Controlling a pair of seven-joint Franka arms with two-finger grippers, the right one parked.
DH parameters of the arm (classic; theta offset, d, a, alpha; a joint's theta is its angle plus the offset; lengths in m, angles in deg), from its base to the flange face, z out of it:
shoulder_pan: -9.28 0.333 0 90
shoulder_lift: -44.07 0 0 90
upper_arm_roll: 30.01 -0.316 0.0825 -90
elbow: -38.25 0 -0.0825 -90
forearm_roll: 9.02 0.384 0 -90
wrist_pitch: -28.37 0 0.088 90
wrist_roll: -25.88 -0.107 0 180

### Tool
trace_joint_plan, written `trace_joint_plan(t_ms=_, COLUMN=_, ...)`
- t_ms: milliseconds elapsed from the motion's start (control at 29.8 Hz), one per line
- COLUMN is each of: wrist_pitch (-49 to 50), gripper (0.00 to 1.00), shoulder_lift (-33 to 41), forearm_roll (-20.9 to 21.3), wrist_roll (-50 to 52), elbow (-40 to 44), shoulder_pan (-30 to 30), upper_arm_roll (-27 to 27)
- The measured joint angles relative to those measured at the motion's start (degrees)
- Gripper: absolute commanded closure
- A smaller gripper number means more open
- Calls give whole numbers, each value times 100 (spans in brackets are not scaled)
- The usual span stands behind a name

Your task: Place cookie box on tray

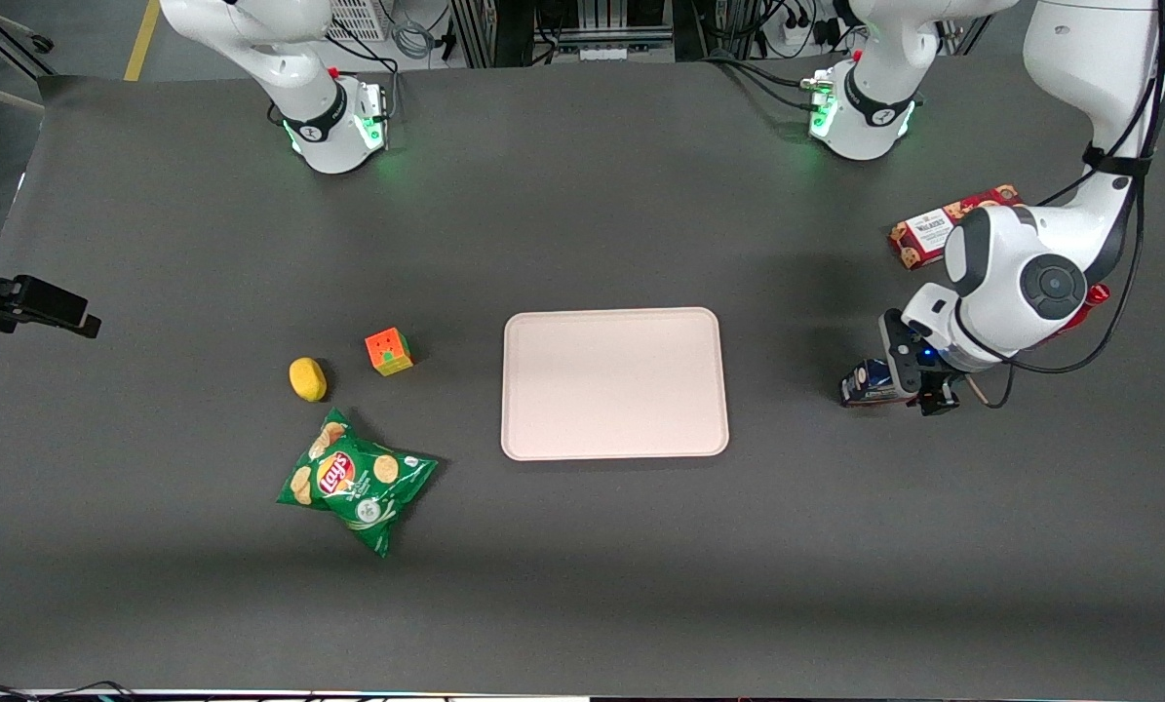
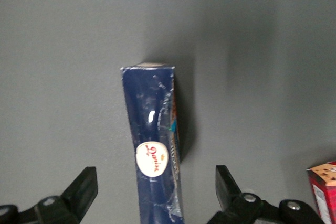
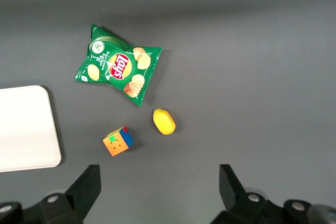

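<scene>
A dark grey table (image 1: pixel 582 546) carries 7 things. The tray (image 1: pixel 614 383) sits at its centre. At 9 o'clock lie a colour cube (image 1: pixel 389 351), a yellow lemon (image 1: pixel 307 378) and a green chip bag (image 1: pixel 356 480). At 3 o'clock lies the cookie box (image 2: pixel 155 145) (under the gripper (image 2: pixel 156 192), fingers spread either side), a red box (image 1: pixel 938 232) nearby.

Arm shells: glossy white, rounded, w/ dark grey round joint cap.
Bases: white, black band, green lights, small red dot near top.
Cables: black, running along the arm, strapped at elbow.
Tool (image 1: pixel 918 385): black, blue light on mount.
Fingers (image 2: pixel 84 184): matte black, wedge-shaped, silver screws at roots.
</scene>
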Motion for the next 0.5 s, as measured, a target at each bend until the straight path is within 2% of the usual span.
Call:
trace_joint_plan(t_ms=67, wrist_pitch=0, gripper=93, shoulder_lift=0, forearm_roll=-2, wrist_roll=0, elbow=17, shoulder_pan=0, upper_arm_roll=0)
trace_joint_plan(t_ms=134, wrist_pitch=0, gripper=100, shoulder_lift=0, forearm_roll=-3, wrist_roll=0, elbow=38, shoulder_pan=0, upper_arm_roll=0)
trace_joint_plan(t_ms=503, wrist_pitch=112, gripper=100, shoulder_lift=-37, forearm_roll=-13, wrist_roll=25, elbow=446, shoulder_pan=0, upper_arm_roll=26)
